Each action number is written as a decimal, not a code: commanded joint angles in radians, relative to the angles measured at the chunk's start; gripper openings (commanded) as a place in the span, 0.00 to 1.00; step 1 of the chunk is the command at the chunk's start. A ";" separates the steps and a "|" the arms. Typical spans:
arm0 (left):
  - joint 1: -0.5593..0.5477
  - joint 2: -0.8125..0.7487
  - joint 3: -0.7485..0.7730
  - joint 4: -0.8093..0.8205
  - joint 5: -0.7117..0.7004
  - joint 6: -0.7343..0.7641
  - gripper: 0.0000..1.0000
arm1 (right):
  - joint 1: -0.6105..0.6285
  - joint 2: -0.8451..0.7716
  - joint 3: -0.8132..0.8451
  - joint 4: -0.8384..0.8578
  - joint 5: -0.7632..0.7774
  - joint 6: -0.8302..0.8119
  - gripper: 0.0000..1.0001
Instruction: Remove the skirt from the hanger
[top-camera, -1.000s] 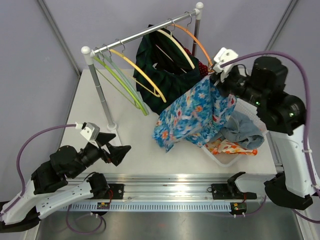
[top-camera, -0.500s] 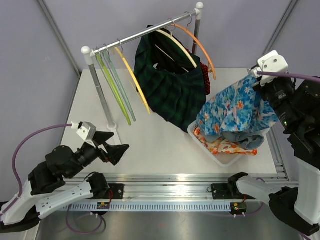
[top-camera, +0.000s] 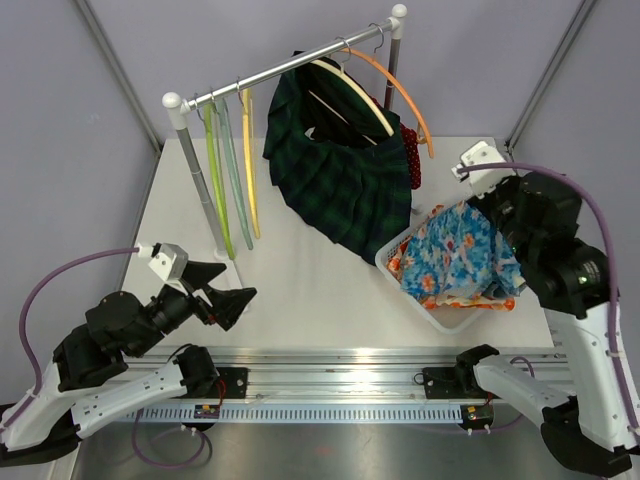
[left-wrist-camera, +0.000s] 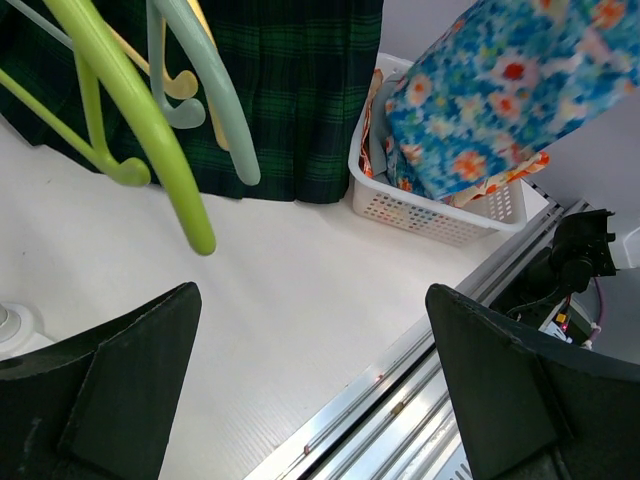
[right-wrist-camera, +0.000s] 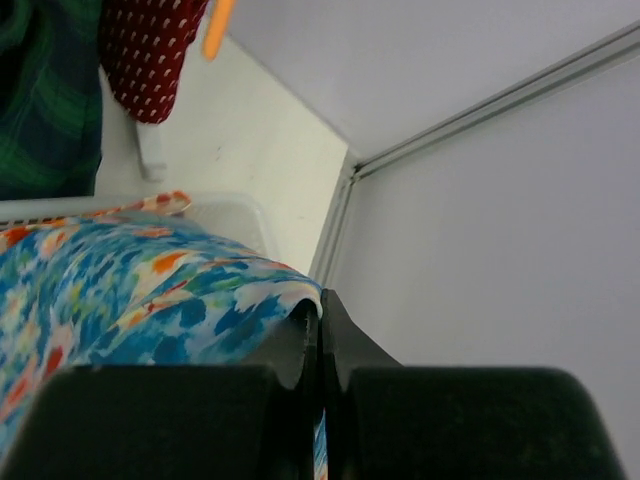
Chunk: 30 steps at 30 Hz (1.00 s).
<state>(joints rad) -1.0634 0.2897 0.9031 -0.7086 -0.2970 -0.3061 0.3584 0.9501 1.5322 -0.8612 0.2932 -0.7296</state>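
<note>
Where the floral skirt (top-camera: 455, 255) hangs: from its upper edge, pinched in the right fingers (right-wrist-camera: 295, 350), with its lower folds down in the white basket (top-camera: 440, 318) at the right of the surface (top-camera: 300, 290); it is clear of every hanger.
Right fingers: closed tight on a fold of the cloth, above the basket's far side.
Step in hand: judged to be the drop into the basket; the removal itself looks done.
How to do it well: lower a little more so the cloth piles inside the rim rather than draping over it. Then open fully and lift straight up, so no fold rides along on a finger.
Basket: it holds other cloth, an orange-patterned piece (left-wrist-camera: 522, 168) among it, so the pile sits high. A release from too far up could let a hem spill onto the surface.
Orange hanger (top-camera: 400, 95): bare on the rail (top-camera: 290, 65), just beside the plaid skirt (top-camera: 340, 190); the wrist should stay away from it on the way up.
Left fingers (left-wrist-camera: 110, 380): spread wide, holding nothing, hovering over the near-left of the surface, well apart from the basket; not needed here.
</note>
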 joint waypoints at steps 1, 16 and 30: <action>-0.001 0.017 0.043 0.041 0.015 0.015 0.99 | -0.035 0.001 -0.194 0.154 -0.064 0.051 0.00; -0.001 0.057 0.048 0.066 0.044 0.030 0.99 | -0.188 0.071 -0.872 0.323 -0.543 -0.048 0.00; -0.001 0.074 -0.003 0.110 0.013 0.036 0.99 | -0.222 0.012 -0.273 -0.168 -0.662 0.045 0.97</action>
<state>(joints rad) -1.0637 0.3435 0.9096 -0.6754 -0.2741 -0.2874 0.1425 0.9909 1.0966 -0.8654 -0.2569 -0.7238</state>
